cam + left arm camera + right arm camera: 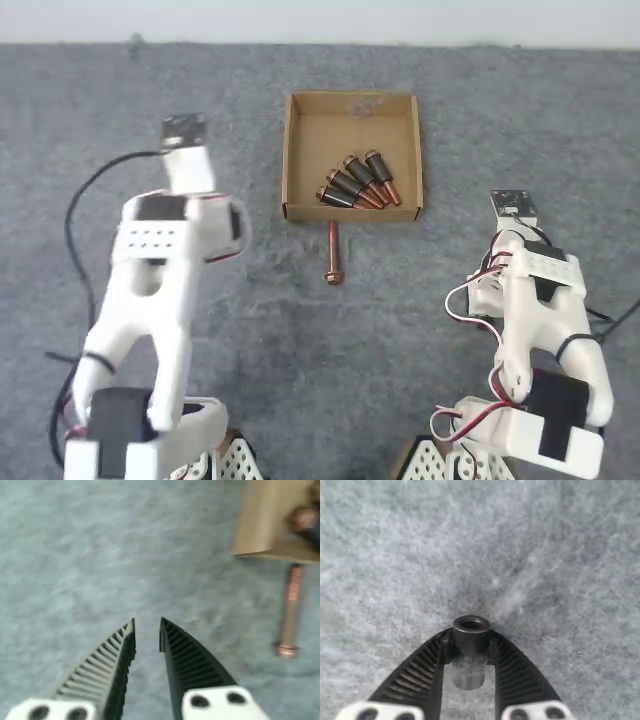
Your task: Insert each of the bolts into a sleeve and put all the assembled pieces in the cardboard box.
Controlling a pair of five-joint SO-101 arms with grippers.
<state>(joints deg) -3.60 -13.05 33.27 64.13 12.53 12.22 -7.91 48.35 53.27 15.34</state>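
Clamping a short dark cylindrical metal sleeve between its black ridged fingers, the right pincer is turning the open bore toward its wrist camera; the sleeve's other end is blurring out. The left pincer is hanging slightly parted and empty. Beyond it, toward the other arm, a copper-coloured threaded bolt is lying flat, tip pointing at the brown cardboard box, head away.

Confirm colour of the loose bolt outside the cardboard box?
Copper. The bolt shows best in the high view, lying just outside the cardboard box.
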